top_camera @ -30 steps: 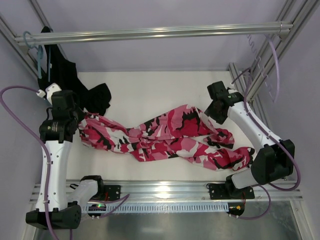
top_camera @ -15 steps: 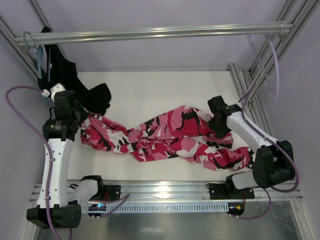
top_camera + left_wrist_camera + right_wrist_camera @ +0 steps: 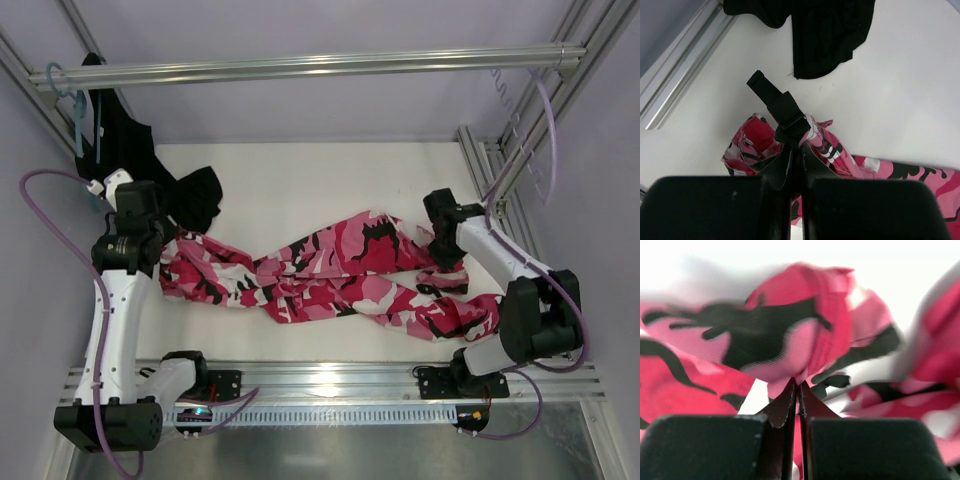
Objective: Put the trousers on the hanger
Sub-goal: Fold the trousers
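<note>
Your right gripper (image 3: 796,384) has just clamped shut on the pink, crimson, white and black camouflage fabric trousers (image 3: 340,270) at centre right, and with your left gripper (image 3: 796,146) pinching their left end, lifting looks possible.

One pair of camouflage trousers (image 3: 340,270), one black garment (image 3: 190,195), two hangers, one teal-blue hanger (image 3: 78,125), one pale lilac hanger (image 3: 550,130), one metal rail (image 3: 300,65), two robot arms, left arm (image 3: 118,310), right arm (image 3: 500,255), one white surface (image 3: 320,180).
</note>
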Tool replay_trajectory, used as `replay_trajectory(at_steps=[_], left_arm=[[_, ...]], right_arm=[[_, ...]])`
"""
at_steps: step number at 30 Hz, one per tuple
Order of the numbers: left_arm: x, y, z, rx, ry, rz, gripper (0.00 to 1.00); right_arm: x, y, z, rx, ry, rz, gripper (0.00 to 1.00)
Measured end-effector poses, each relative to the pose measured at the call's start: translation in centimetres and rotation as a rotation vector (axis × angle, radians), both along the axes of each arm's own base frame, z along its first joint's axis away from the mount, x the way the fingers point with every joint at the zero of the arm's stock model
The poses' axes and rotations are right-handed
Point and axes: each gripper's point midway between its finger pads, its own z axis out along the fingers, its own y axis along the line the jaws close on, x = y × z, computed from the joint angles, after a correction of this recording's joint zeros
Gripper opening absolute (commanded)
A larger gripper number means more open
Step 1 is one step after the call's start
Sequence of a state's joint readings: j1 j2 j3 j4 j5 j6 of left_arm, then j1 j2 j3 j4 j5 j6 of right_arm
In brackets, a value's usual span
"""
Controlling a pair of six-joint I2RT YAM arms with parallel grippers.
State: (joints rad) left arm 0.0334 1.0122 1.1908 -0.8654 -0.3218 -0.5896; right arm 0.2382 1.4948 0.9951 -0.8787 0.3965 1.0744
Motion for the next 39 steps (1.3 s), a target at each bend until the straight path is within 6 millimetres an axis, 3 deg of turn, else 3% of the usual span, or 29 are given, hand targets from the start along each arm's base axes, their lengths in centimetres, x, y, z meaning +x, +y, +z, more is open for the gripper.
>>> replay_trajectory(at_steps=[3, 6, 10, 13, 17, 22, 23, 26, 28, 31, 36, 39], left_arm=[[-0.2, 0.7, -0.1, 0.031, 0.015, 0.024, 0.00], [-0.3, 1.3, 0.1, 0.058, 0.026, 0.041, 0.00], [-0.3, 1.7, 0.4, 0.066, 0.031, 0.056, 0.00], [-0.4, 2.1, 0.6, 0.067, 0.030, 0.071, 0.00], [-0.8, 2.8, 1.0, 0.071, 0.032, 0.095, 0.00], [-1.2, 3.3, 1.4, 0.082, 0.038, 0.106, 0.00], [-1.3, 3.4, 1.4, 0.083, 0.040, 0.108, 0.00], [-1.4, 3.6, 1.3, 0.088, 0.047, 0.113, 0.00], [-1.4, 3.7, 1.4, 0.087, 0.046, 0.114, 0.00], [-1.4, 3.6, 1.4, 0.084, 0.044, 0.110, 0.00], [-1.5, 3.3, 1.7, 0.075, 0.029, 0.095, 0.00], [-1.6, 3.1, 2.0, 0.069, 0.017, 0.086, 0.00]], right_arm=[[-0.1, -3.0, 3.1, -0.009, -0.041, -0.101, 0.04], [-0.9, -7.2, 8.4, -0.010, -0.173, -0.245, 0.04], [-4.1, -11.6, 15.4, -0.012, -0.376, -0.395, 0.04], [-6.3, -13.3, 17.7, -0.010, -0.410, -0.459, 0.04], [-5.8, -14.2, 16.0, 0.058, -0.327, -0.479, 0.03], [-2.6, -14.4, 9.7, 0.191, -0.126, -0.429, 0.06], [-2.2, -14.3, 8.5, 0.212, -0.093, -0.420, 0.24], [-1.8, -13.5, 4.6, 0.279, -0.001, -0.376, 0.44], [-2.0, -12.9, 3.2, 0.307, 0.020, -0.327, 0.50], [-2.4, -12.6, 3.0, 0.301, -0.005, -0.268, 0.53], [-3.5, -13.0, 5.6, 0.217, -0.100, -0.244, 0.54], [-4.4, -12.9, 6.2, 0.203, -0.095, -0.260, 0.54]])
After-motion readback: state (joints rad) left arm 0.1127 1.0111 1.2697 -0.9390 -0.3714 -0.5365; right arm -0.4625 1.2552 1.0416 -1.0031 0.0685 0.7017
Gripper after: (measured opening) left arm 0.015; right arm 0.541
